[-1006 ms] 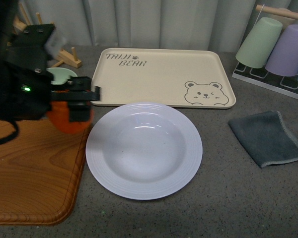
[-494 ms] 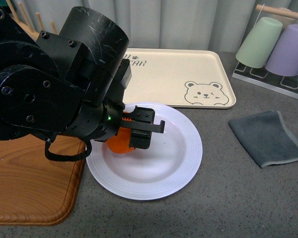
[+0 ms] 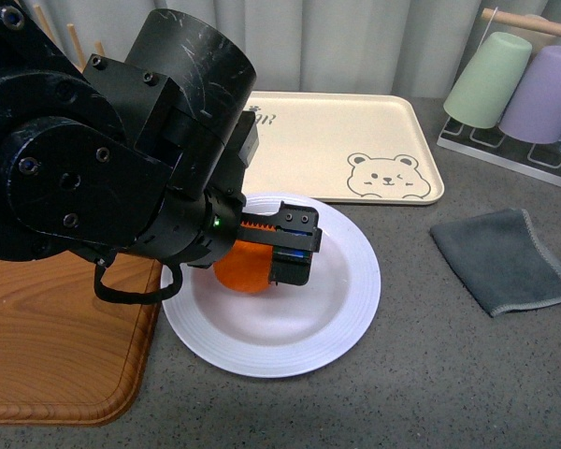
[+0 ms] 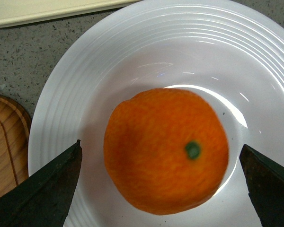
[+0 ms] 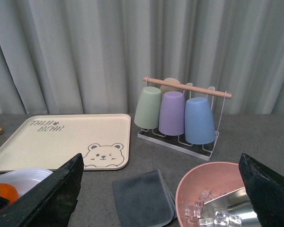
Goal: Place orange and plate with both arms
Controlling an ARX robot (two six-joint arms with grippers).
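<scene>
The orange [image 3: 243, 267] sits in the hollow of the white plate [image 3: 341, 309] on the grey table, partly hidden by my left arm. In the left wrist view the orange [image 4: 165, 150] shows its green stem dot and lies on the plate [image 4: 132, 61] between the open fingers [image 4: 52, 184], which stand clear of it on both sides. My left gripper [image 3: 285, 251] is open just over the orange. My right gripper [image 5: 161, 198] is open and empty, held high; the orange [image 5: 2, 193] and plate [image 5: 23, 178] show at that view's edge.
A beige bear tray [image 3: 355, 140] lies behind the plate. A wooden board [image 3: 56, 337] lies to the left. A grey cloth [image 3: 505, 257] lies to the right, with a cup rack [image 3: 514, 89] behind. A pink bowl [image 5: 203, 182] with ice shows in the right wrist view.
My left arm carried the orange from over the wooden board rightwards to the plate's hollow. The fingers now stand open around it.
</scene>
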